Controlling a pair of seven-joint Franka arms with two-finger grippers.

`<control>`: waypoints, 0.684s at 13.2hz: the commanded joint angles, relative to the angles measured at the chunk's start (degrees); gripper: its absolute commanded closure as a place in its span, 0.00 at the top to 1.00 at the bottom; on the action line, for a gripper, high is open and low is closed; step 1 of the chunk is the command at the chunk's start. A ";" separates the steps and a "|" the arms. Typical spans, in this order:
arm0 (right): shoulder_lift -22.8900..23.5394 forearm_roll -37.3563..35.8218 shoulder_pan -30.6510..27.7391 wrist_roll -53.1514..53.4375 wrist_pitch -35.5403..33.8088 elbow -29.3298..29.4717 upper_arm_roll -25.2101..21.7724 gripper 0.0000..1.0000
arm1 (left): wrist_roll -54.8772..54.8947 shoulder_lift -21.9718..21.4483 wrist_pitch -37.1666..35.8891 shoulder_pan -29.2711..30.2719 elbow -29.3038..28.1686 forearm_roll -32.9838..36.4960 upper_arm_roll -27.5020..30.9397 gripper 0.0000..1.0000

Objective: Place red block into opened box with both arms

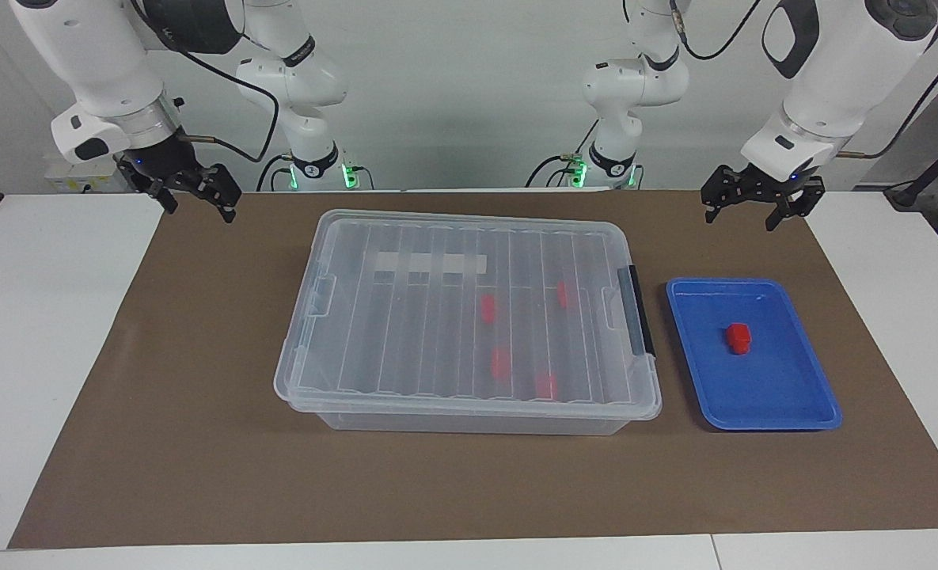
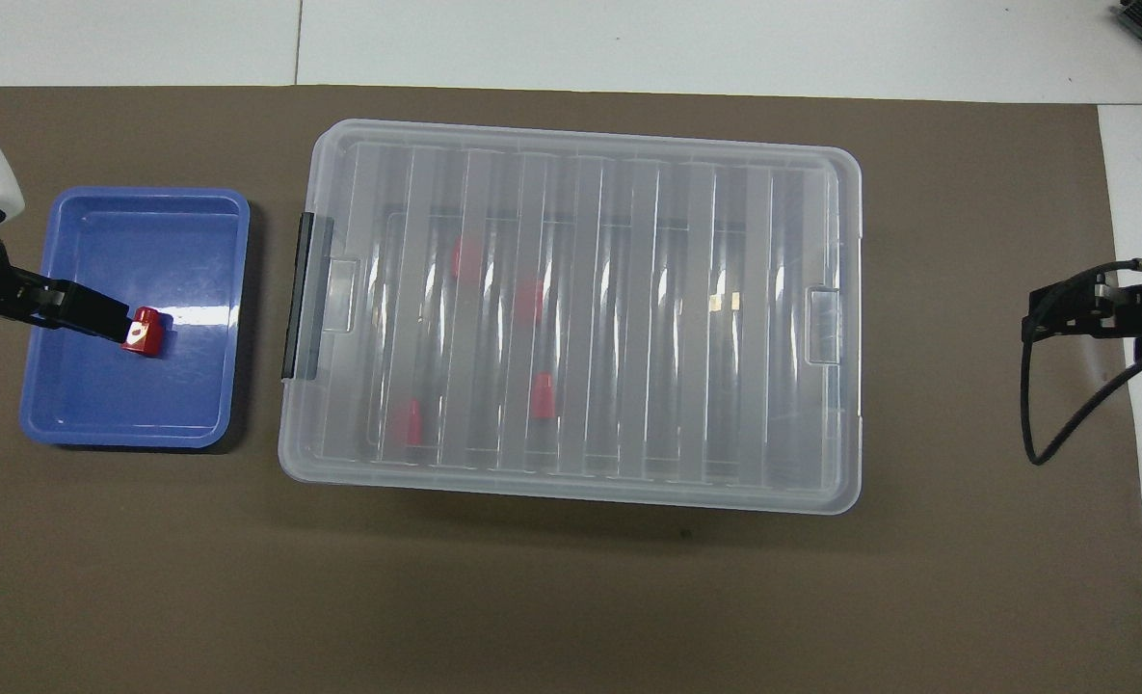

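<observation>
Red block (image 1: 738, 337) lies alone in the blue tray (image 1: 785, 412), about at the tray's middle, and the tray sits on the brown mat (image 1: 160, 443) toward the left arm's end of the table, just beside the box's black handle (image 1: 636, 309). The box (image 1: 405, 416) stands at the mat's centre with its ribbed lid (image 1: 437, 317) on, so the step in hand, as I judge it, is getting that lid off or lifted before any block can go in.

Both arms hang raised near the mat's robot-side corners: the left gripper (image 1: 761, 207) over the corner nearest the tray, the right gripper (image 1: 193, 190) over the other one. Each has its jaws spread wide and carries nothing.

To do the step well, one gripper should probably take the lid by an end clip or edge and raise it evenly, while the other fetches the block, closing across its narrower stepped part.

Counted: one box, one tray, two arms, one block in the tray, and four more red blocks (image 1: 501, 362) seen blurred through the lid.
</observation>
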 commanded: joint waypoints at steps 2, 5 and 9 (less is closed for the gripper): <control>-1.65 0.41 -0.65 -0.82 0.84 -1.99 0.35 1.00 | -0.53 -1.22 0.57 -0.11 -1.26 0.96 0.09 1.00; -1.74 0.41 -0.21 -0.56 0.84 -2.07 0.35 1.00 | -0.53 -1.31 0.57 -0.11 -1.26 0.96 0.09 1.00; -2.79 0.50 1.80 5.67 7.40 -6.63 0.53 1.00 | -0.53 -1.22 0.66 -0.11 -1.26 0.96 0.09 1.00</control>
